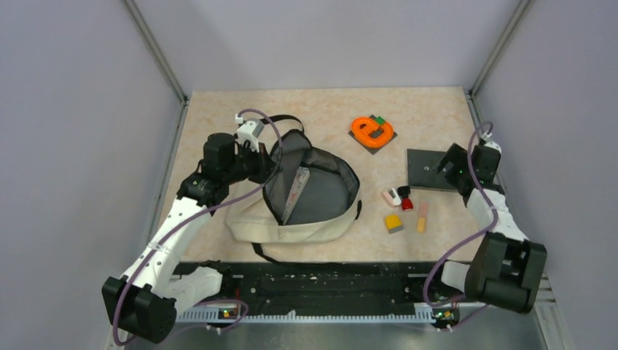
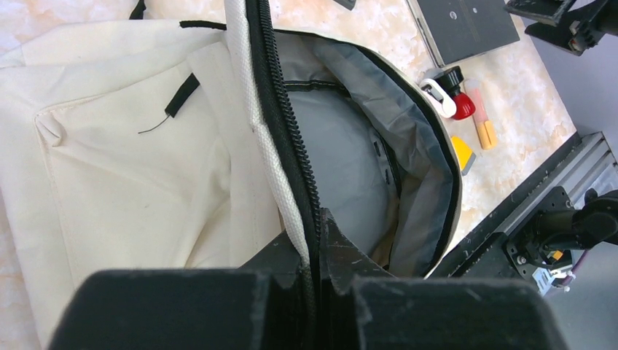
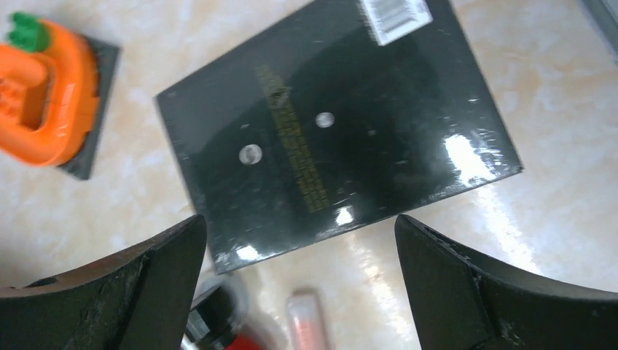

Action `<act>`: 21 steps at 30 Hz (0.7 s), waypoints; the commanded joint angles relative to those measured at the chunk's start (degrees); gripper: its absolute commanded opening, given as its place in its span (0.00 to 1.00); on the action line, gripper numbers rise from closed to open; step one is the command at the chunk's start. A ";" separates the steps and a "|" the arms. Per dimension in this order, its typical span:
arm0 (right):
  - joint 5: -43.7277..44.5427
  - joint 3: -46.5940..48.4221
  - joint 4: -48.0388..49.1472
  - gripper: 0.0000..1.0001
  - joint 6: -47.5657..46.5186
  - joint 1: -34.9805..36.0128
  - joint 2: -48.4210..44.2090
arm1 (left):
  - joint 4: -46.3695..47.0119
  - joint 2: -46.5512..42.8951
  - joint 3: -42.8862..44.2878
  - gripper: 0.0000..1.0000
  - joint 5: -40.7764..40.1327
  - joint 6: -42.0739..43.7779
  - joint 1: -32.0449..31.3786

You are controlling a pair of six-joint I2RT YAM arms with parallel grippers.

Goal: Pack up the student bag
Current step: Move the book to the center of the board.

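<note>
The beige student bag (image 1: 291, 226) lies open at the left middle of the table, its grey lining (image 1: 321, 186) showing. My left gripper (image 1: 264, 164) is shut on the bag's black zipper edge (image 2: 291, 138) and holds the opening up. In the left wrist view the beige fabric (image 2: 124, 182) fills the left side. My right gripper (image 1: 446, 166) is open and empty, hovering over the right side of a flat black book (image 1: 431, 170), which fills the right wrist view (image 3: 335, 117).
An orange e-shaped toy on a dark tile (image 1: 372, 133) lies to the right of the bag, toward the back. A red-and-black small item (image 1: 405, 198), a yellow block (image 1: 393, 222) and an orange-pink stick (image 1: 423, 217) lie between bag and book. A slim item (image 1: 297, 188) rests inside the bag.
</note>
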 commanded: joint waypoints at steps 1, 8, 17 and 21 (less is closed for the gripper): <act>0.21 4.65 4.42 0.97 -3.02 -6.84 7.27 | 2.36 -1.12 0.87 0.00 -1.54 -0.40 0.22; 4.88 11.68 5.90 0.97 -6.35 -11.94 19.26 | 1.17 -0.16 1.41 0.00 -2.90 -0.72 0.22; -8.24 22.10 1.55 0.90 -13.49 -14.83 31.41 | 1.00 -0.12 1.48 0.00 -2.54 -0.99 0.24; -14.00 22.48 2.27 0.89 -15.41 -14.81 32.33 | 1.00 -0.01 1.48 0.00 -2.43 -0.99 0.22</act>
